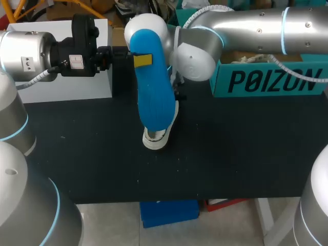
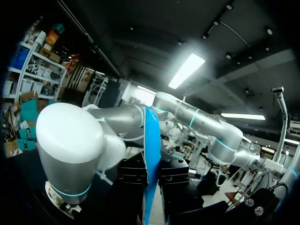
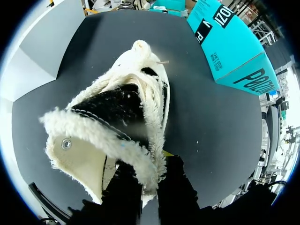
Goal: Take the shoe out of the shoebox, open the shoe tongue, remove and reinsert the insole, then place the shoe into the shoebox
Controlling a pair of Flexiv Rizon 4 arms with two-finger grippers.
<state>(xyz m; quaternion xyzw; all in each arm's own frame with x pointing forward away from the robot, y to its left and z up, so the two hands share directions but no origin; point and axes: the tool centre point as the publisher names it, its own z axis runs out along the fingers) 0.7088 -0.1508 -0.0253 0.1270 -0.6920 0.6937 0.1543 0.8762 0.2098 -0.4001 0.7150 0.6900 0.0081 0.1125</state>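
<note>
The blue insole [image 1: 152, 89] hangs upright above the table, and my left gripper [image 1: 139, 59] is shut on its upper end. In the left wrist view the insole [image 2: 151, 154] shows edge-on between the dark fingers of that gripper [image 2: 151, 180]. Under the insole, the white fleece-lined shoe [image 1: 159, 136] rests on the black table with its toe toward the front. My right gripper [image 3: 150, 173] is shut on the shoe's fleecy collar [image 3: 140, 164], and the shoe's mouth [image 3: 115, 110] gapes open ahead of it. In the head view the right gripper is mostly hidden behind the insole.
The teal shoebox [image 1: 266, 77] stands at the back right of the black table [image 1: 230, 154], also seen as the teal shoebox [image 3: 229, 42] beyond the shoe. A white box [image 1: 66, 77] stands at the back left.
</note>
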